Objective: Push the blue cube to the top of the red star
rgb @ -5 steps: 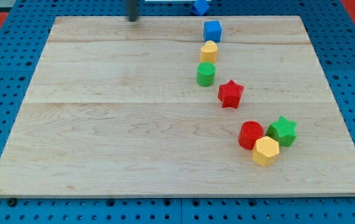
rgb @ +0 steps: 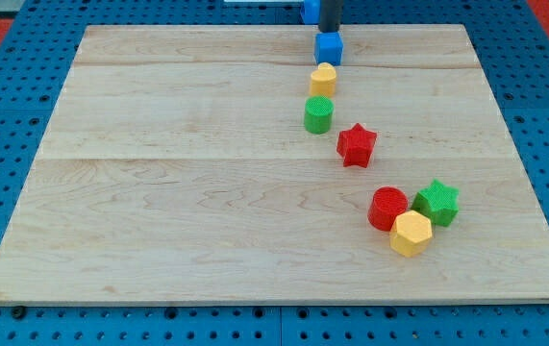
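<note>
The blue cube (rgb: 328,49) sits near the board's top edge, right of centre. The red star (rgb: 357,145) lies lower and slightly to the right, in the board's middle right. My tip (rgb: 329,31) is at the top edge, directly above the blue cube and touching or almost touching its upper side. A yellow block (rgb: 323,79) and a green cylinder (rgb: 318,115) stand in a line just below the blue cube, between it and the star's left.
A red cylinder (rgb: 387,209), a yellow hexagonal block (rgb: 411,234) and a green star (rgb: 436,203) cluster at the lower right. Another blue block (rgb: 310,11) lies off the wooden board (rgb: 159,192) at the top, left of my rod.
My tip has moved right along the board's top edge, from the upper left-centre to just above the blue cube. No block has visibly moved.
</note>
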